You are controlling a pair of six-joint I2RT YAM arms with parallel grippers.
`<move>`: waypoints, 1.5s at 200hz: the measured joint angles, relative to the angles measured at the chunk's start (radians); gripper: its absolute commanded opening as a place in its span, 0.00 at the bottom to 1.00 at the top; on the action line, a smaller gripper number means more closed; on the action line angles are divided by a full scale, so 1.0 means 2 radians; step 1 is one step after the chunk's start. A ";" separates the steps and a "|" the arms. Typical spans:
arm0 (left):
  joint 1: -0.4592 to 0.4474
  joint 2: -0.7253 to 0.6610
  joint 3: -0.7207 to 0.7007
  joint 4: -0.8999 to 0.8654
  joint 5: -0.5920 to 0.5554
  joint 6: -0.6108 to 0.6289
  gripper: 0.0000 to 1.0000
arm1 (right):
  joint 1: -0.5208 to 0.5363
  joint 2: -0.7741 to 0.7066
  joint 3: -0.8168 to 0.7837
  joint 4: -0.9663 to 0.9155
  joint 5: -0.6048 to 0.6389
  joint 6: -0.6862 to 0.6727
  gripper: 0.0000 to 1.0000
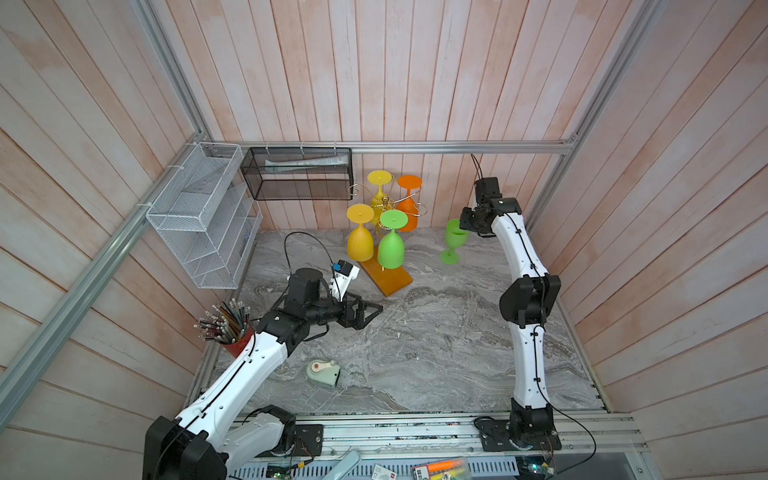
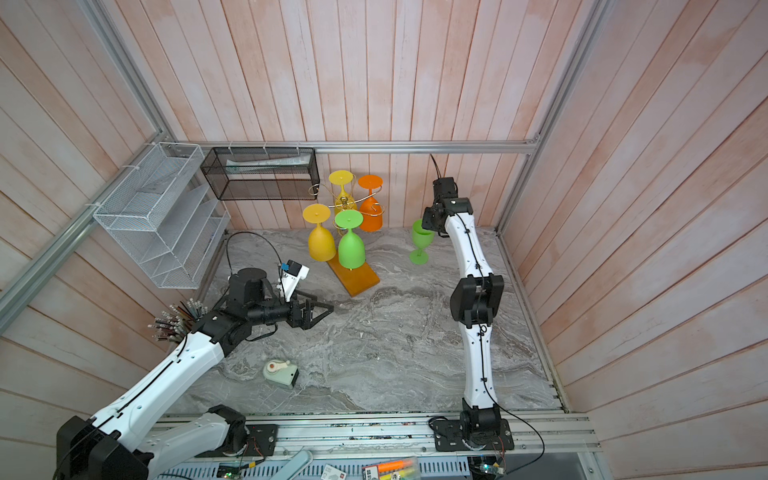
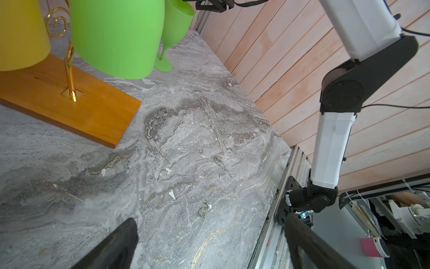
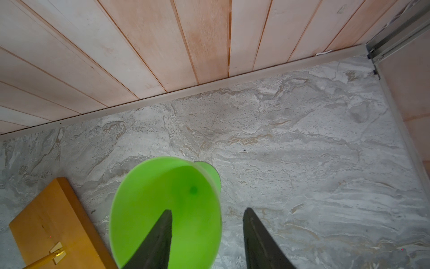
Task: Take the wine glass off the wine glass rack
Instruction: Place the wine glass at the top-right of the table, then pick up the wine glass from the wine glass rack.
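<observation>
A green wine glass (image 1: 454, 243) (image 2: 422, 241) stands upright on the marble table, right of the wine glass rack (image 1: 388, 278) and off it. The rack is gold wire on an orange-brown base (image 3: 58, 104). Upside down on its arms hang a yellow glass (image 1: 360, 245), a green glass (image 1: 390, 249), an orange glass (image 1: 409, 208) and a second yellow one (image 1: 379, 187). My right gripper (image 4: 208, 209) is open over the standing glass (image 4: 167, 209), one finger inside the bowl and one outside, neither pressing the rim. My left gripper (image 3: 211, 217) (image 1: 368, 311) is open and empty over the table near the base.
A white wire shelf (image 1: 203, 216) hangs on the left wall and a black mesh basket (image 1: 297, 174) on the back wall. A red cup of pencils (image 1: 232, 328) stands by my left arm. A small pale green device (image 1: 323, 372) lies at the front left.
</observation>
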 measured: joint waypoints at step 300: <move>0.001 -0.017 0.178 -0.090 -0.211 -0.191 1.00 | 0.171 -0.539 -0.605 0.458 -0.020 0.119 0.51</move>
